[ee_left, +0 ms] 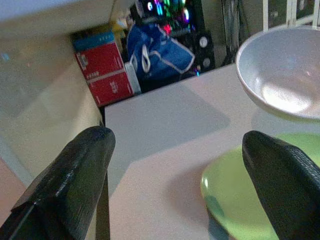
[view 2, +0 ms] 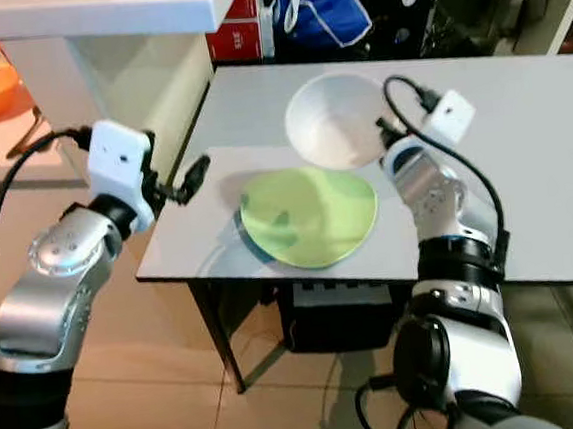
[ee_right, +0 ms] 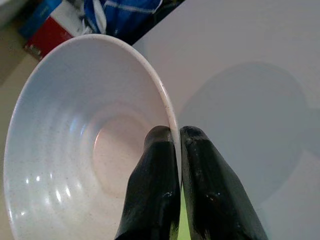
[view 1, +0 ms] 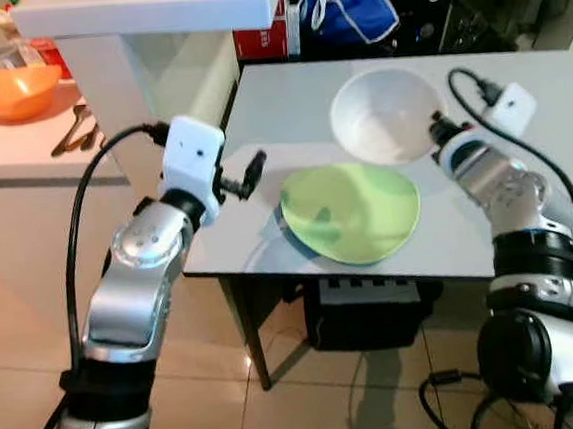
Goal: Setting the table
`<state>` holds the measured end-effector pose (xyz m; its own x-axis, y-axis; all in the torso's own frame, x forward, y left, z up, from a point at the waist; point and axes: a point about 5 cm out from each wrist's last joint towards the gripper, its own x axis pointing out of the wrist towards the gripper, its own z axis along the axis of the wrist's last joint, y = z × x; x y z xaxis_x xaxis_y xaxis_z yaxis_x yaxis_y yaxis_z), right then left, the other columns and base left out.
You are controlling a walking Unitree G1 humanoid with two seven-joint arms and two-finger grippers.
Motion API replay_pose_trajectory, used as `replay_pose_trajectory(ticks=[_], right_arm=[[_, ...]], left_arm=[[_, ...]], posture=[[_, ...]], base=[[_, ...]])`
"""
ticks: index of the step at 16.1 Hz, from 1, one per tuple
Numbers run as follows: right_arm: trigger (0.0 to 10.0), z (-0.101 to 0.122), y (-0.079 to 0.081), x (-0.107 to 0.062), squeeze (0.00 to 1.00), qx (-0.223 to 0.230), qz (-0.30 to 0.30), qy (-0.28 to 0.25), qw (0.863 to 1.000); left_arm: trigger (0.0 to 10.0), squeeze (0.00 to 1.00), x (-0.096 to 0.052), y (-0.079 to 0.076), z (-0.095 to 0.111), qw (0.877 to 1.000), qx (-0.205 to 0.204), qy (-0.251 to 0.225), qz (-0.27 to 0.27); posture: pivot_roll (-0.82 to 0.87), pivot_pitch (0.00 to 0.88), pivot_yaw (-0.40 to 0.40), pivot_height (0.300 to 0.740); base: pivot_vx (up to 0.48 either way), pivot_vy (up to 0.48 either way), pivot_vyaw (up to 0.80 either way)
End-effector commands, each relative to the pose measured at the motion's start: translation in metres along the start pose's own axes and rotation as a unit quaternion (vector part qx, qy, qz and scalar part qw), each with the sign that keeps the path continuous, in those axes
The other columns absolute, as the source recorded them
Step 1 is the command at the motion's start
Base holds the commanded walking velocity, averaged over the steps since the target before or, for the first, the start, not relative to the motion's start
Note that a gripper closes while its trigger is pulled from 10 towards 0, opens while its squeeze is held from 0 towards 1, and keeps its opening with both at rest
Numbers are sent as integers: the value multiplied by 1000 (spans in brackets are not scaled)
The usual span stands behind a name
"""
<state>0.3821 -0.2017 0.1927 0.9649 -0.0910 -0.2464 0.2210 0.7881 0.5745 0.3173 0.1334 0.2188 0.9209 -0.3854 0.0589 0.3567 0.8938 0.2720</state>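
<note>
A white bowl (view 1: 383, 114) hangs tilted above the white table (view 1: 287, 104), just behind a light green plate (view 1: 352, 212) that lies flat near the front edge. My right gripper (ee_right: 178, 134) is shut on the bowl's rim, one finger inside and one outside. My left gripper (view 1: 253, 173) is open at the table's left edge, a short way left of the plate, with nothing between its fingers (ee_left: 75, 180). The bowl (ee_left: 282, 70) and the plate (ee_left: 235, 187) lie ahead of it in the left wrist view.
A counter (view 1: 20, 147) at the left holds an orange bowl (view 1: 17, 91) and dark utensils (view 1: 76, 130). A white shelf (view 1: 158, 5) overhangs it. Red boxes (ee_left: 102, 67) and a blue bag (view 1: 349, 6) stand behind the table. Tiled floor (view 1: 314, 413) lies below.
</note>
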Motion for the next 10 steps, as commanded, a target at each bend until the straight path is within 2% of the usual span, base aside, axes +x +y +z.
replay_pose_trajectory(ticks=[1,5,10], right_arm=[[10000,3,-1,-3,0,7,0,-12,1000],[10000,0,-4,-5,0,2,1,-11,1000],[10000,3,-4,-2,0,-5,1,-14,1000]], left_arm=[[10000,0,3,1,3,1000,-3,-9,1],[10000,0,4,0,3,1000,7,-9,-6],[10000,0,5,4,2,1000,29,-4,-8]], posture=[[32,0,53,740],[33,0,52,740],[33,0,53,740]], base=[[0,0,0],[304,0,-734],[319,0,0]])
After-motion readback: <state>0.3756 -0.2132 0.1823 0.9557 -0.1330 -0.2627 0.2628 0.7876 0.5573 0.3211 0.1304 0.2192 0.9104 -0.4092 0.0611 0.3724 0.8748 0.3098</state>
